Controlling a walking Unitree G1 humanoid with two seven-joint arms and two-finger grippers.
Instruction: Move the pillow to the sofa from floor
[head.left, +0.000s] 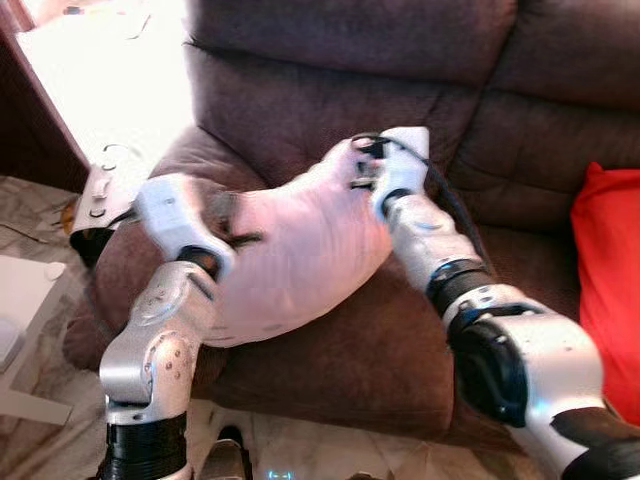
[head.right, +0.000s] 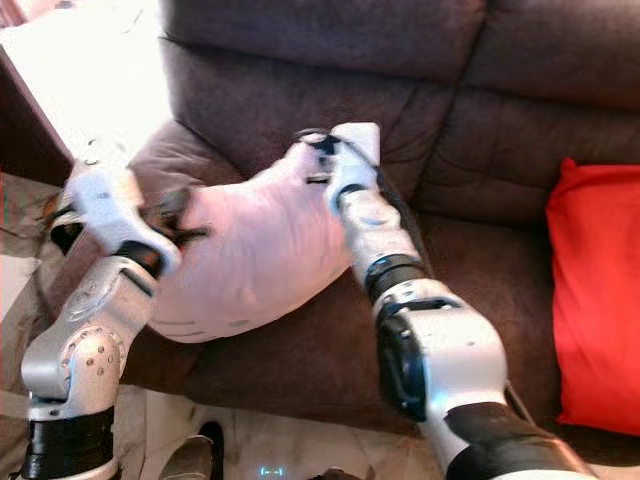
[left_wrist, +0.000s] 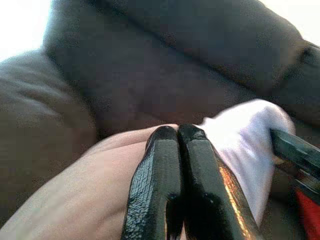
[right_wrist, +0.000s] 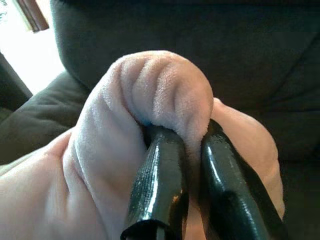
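Both claws hold the pink pillow over the brown sofa. Nearest, the left claw has its two black fingers pressed together at the pillow's left end, close to the sofa's left armrest; whether fabric is caught between them I cannot tell. Farther in, the right claw pinches a bunched fold of the pillow's far right corner between its fingers. The pillow sags between the two arms, its underside at or just above the left seat cushion. A red cushion lies on the sofa to the right, well apart from the pillow.
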